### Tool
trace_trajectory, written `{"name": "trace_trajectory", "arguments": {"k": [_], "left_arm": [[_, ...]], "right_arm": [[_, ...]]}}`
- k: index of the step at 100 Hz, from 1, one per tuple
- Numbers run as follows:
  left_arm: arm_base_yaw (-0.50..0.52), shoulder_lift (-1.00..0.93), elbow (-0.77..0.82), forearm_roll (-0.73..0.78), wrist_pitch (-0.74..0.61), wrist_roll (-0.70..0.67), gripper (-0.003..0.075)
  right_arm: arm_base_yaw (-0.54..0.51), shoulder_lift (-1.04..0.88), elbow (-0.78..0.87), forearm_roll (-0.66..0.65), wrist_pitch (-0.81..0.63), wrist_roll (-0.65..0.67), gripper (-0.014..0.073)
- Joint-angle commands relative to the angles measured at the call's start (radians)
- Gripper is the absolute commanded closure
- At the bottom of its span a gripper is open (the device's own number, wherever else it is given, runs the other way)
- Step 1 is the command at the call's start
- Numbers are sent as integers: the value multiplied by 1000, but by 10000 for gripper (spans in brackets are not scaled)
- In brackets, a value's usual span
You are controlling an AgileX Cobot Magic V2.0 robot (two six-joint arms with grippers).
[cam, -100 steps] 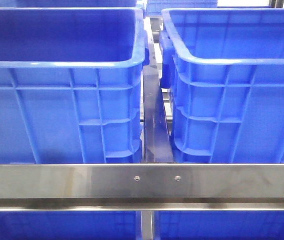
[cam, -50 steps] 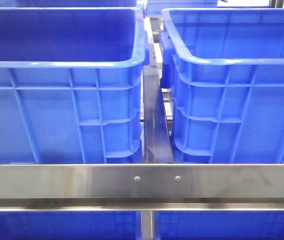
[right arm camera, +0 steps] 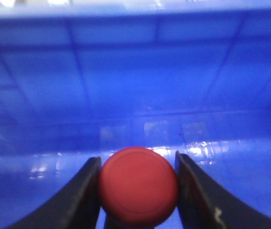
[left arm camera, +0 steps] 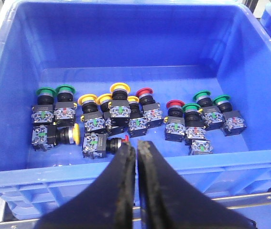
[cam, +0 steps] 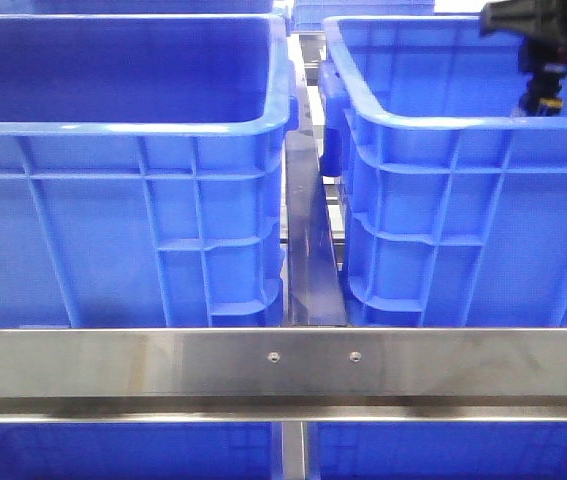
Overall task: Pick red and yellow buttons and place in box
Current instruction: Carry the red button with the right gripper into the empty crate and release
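Note:
In the left wrist view a blue crate holds several push buttons: red-capped ones, yellow-capped ones and green-capped ones. My left gripper is shut and empty, above the crate's near rim, its tips close to a button lying on its side. My right gripper is shut on a red button, its round cap facing the camera, over the bare floor of a blue box. In the front view the right arm shows above the right box.
Two tall blue crates stand side by side in the front view, the left one and the right one, with a narrow dark gap between them. A steel rail crosses in front. More blue crates sit below it.
The right arm has come into the front view at the top right, above the right box. The crates have not moved.

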Motion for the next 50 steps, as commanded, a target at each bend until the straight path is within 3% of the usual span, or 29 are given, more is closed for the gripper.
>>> {"name": "trace_trajectory", "arguments": {"k": [1, 50], "left_arm": [[1, 4, -25, -9, -79, -8, 739], [1, 4, -25, -9, -79, -8, 739]], "right_arm": [[1, -6, -59, -50, -29, -14, 452], [1, 200, -238, -66, -33, -14, 452]]}}
